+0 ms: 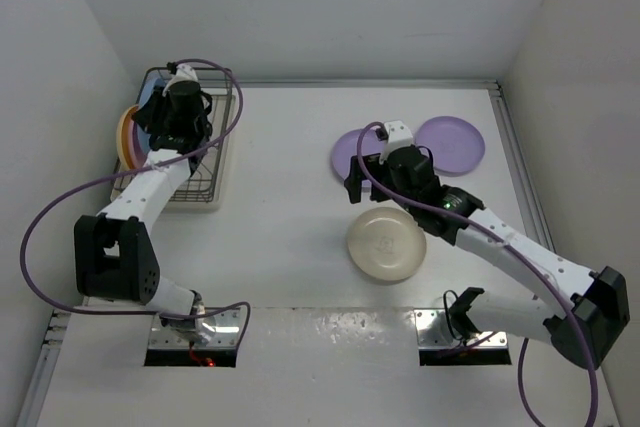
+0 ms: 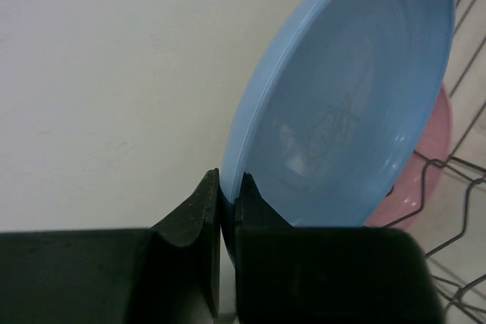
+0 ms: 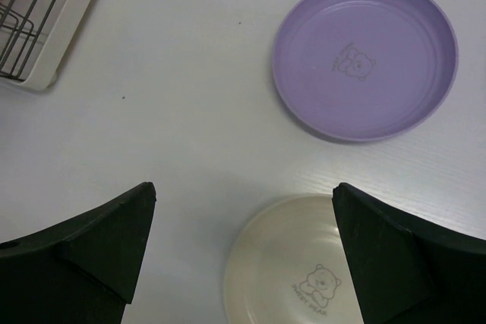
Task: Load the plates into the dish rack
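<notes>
My left gripper [image 2: 228,187] is shut on the rim of the light blue plate [image 2: 357,111] and holds it on edge over the dish rack [image 1: 205,172]. A pink plate [image 2: 425,180] stands on edge right behind it among the rack wires [image 2: 463,187]. In the top view the pink plate [image 1: 131,152] and an orange-yellow plate [image 1: 121,130] stand at the rack's left side, beside my left gripper [image 1: 170,112]. My right gripper [image 3: 243,195] is open and empty above the table, between a lilac plate [image 3: 364,58] and the cream plate [image 3: 288,271]. A second lilac plate [image 1: 452,144] lies further right.
White walls close in the table at the back and on both sides, and the rack stands close to the left wall. The rack's white tray corner [image 3: 45,58] shows at the upper left of the right wrist view. The arm bases sit at the near edge.
</notes>
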`<state>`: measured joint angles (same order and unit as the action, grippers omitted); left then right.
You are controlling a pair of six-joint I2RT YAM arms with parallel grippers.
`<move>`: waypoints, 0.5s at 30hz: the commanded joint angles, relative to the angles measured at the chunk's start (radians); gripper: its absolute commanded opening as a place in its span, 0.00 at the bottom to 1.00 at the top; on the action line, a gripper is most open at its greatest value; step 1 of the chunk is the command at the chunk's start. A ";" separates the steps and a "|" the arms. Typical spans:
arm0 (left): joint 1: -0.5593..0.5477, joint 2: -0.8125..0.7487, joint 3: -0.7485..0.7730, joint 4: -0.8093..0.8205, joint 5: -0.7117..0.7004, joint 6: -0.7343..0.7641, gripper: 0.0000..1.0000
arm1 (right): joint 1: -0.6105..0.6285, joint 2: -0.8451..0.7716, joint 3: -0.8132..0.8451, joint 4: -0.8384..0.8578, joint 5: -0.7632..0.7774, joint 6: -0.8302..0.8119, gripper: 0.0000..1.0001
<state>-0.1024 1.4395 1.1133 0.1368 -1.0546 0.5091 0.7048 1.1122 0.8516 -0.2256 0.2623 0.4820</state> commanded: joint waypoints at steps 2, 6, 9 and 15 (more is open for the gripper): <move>0.067 0.022 0.088 -0.134 0.054 -0.188 0.00 | 0.035 0.037 0.066 -0.008 0.025 -0.002 1.00; 0.076 0.047 0.060 -0.108 0.054 -0.188 0.00 | 0.048 0.061 0.089 -0.015 0.035 -0.017 1.00; 0.076 0.059 0.039 -0.140 0.064 -0.239 0.00 | 0.055 0.063 0.089 -0.023 0.044 -0.031 1.00; 0.076 0.059 -0.030 -0.056 -0.004 -0.192 0.00 | 0.051 0.035 0.055 -0.001 0.057 -0.048 1.00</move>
<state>-0.0555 1.4937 1.1217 0.0715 -0.9642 0.2863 0.7525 1.1763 0.8944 -0.2565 0.2909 0.4583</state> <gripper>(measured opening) 0.101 0.996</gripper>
